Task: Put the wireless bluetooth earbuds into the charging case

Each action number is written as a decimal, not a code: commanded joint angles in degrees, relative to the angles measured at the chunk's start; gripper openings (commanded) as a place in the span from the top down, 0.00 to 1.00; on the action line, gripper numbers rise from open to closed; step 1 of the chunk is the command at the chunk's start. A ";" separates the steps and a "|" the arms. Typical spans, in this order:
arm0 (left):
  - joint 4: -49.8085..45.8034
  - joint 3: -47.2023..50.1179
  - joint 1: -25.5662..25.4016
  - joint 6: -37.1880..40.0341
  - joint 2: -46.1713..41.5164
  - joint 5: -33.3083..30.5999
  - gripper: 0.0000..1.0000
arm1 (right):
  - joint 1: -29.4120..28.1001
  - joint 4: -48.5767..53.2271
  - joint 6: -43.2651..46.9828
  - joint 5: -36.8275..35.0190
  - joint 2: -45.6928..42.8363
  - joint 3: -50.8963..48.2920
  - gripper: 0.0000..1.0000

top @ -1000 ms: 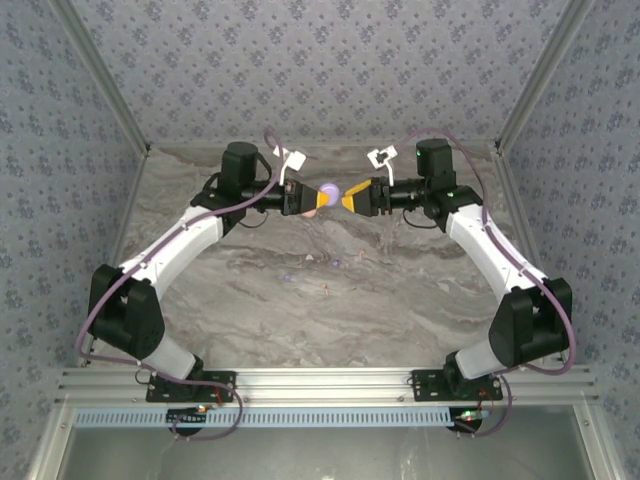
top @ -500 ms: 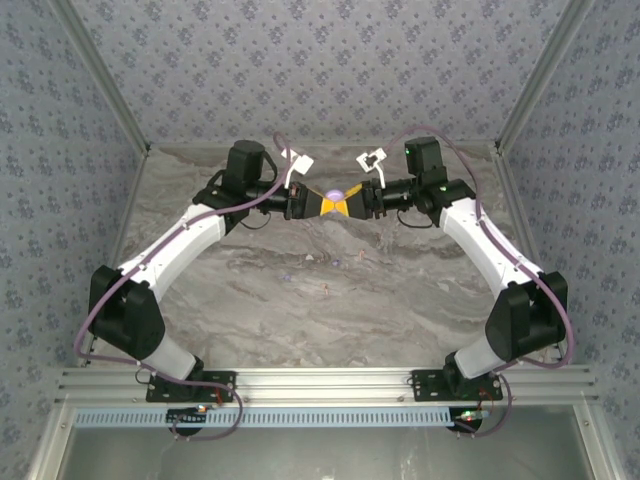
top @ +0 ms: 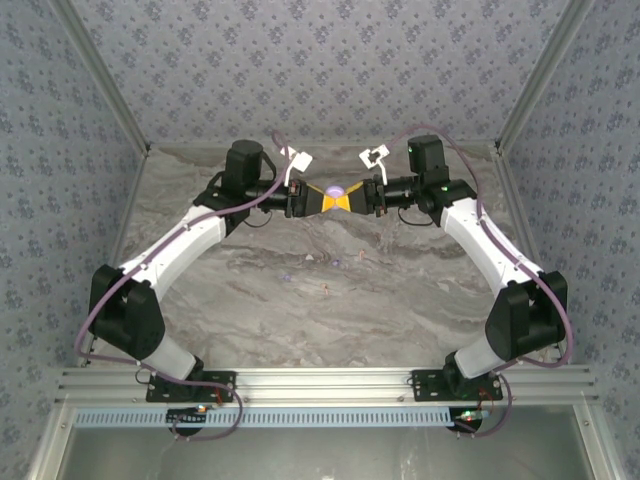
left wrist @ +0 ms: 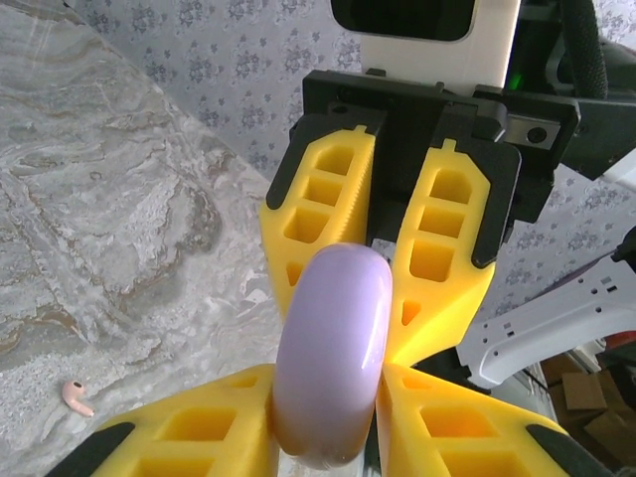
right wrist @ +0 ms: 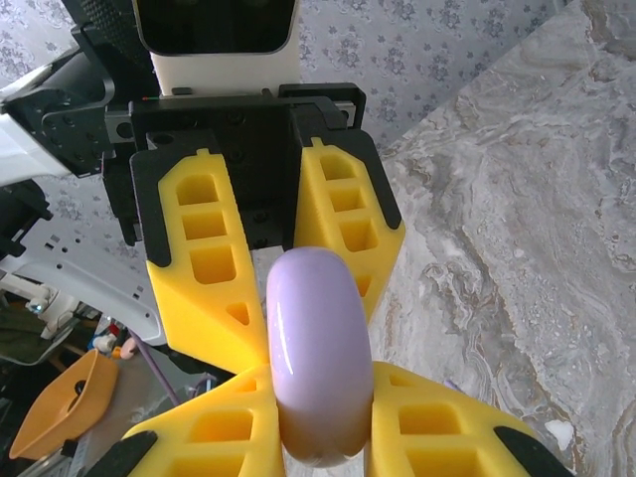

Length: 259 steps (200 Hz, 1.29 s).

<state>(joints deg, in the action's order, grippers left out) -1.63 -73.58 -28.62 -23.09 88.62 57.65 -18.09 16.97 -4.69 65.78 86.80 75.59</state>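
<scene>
Left gripper [top: 325,200], right gripper [top: 348,200]: fingertips meeting in air over far centre of table [top: 430,300], both pinching one lilac charging case [top: 335,189] from opposite sides; risk, judged: either pinch slackening or uneven pull lets smooth case slip, drop, scatter pieces below; earbuds [top: 335,263]: four, two lilac, two pink, loose on table, nearer than grippers, well apart from case.

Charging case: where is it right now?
In the top view the lilac charging case is held off the surface over the far centre of the table, pinched between the left gripper and the right gripper, which meet tip to tip.
</scene>
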 commanded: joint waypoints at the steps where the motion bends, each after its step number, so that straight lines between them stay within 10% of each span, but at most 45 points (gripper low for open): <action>1: 6.51 1.19 -0.78 -4.01 -0.03 0.11 0.71 | -0.42 -4.23 -2.39 1.56 -1.01 -0.79 0.82; 105: 13.94 3.75 -1.67 -8.65 0.16 -2.05 0.69 | -0.81 -8.80 -5.76 1.44 -1.55 -2.69 0.82; 146: 16.40 4.80 -1.68 -9.90 -0.11 -3.61 0.83 | -0.98 -9.03 -6.24 0.53 -1.63 -2.98 0.81; 259: 10.19 5.19 -1.70 10.27 -3.16 -7.00 0.86 | 0.33 9.07 5.55 -7.41 -4.16 2.17 0.57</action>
<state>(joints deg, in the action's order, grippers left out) 5.43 -69.71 -30.15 -20.67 88.60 51.96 -17.65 19.20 -4.32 59.86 84.55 74.24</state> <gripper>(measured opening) 0.174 0.421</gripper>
